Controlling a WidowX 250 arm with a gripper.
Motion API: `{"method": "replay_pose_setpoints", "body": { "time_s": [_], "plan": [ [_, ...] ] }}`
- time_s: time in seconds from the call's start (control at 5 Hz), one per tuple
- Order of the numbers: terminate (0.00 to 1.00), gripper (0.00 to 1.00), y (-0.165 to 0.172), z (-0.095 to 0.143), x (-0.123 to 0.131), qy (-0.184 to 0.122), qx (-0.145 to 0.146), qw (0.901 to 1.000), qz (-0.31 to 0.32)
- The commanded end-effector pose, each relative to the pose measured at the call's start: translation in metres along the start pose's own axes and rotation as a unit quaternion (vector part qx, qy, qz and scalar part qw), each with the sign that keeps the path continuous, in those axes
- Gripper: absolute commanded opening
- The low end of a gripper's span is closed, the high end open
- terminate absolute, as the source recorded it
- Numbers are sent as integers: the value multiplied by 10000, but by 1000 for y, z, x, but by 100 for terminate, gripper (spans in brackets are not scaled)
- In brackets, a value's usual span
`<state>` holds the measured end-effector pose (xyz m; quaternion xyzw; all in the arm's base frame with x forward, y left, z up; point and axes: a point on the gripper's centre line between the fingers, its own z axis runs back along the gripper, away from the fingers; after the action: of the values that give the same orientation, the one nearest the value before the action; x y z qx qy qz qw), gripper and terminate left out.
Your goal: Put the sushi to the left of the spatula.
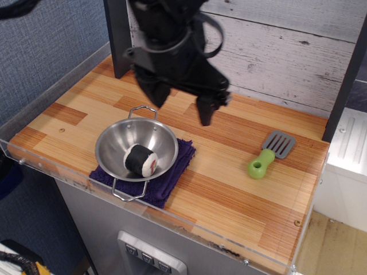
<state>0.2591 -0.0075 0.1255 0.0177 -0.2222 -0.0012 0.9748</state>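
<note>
The sushi [141,160], a short black roll with a white end and reddish centre, lies on its side inside a steel bowl [117,139] at the front left of the wooden table. The spatula [270,154], with a grey slotted blade and a lime-green handle, lies at the right of the table. My gripper [182,109] is open and empty. It hangs above the table just behind and to the right of the bowl, its fingers pointing down. It is well left of the spatula.
The bowl sits on a purple cloth [172,175] near the table's front edge. A dark post [118,34] stands at the back left. A white plank wall [298,46] runs along the back. A clear rim edges the table front and right.
</note>
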Motion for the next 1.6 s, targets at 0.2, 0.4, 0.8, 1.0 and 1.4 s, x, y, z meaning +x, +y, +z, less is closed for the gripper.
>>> {"method": "replay_pose_setpoints", "body": {
  "time_s": [0.2, 0.4, 0.8, 1.0, 1.4],
  "plan": [
    [0, 100, 23, -6, -29, 402, 433, 9980, 227],
    [0, 100, 27, -19, -38, 606, 474, 9965, 326],
    [0, 100, 37, -47, -55, 958, 658, 9928, 288],
    [0, 100, 42, -57, -58, 1100, 802, 9903, 261],
    [0, 100, 54, -62, -55, 1101, 789, 9897, 453]
  ]
}}
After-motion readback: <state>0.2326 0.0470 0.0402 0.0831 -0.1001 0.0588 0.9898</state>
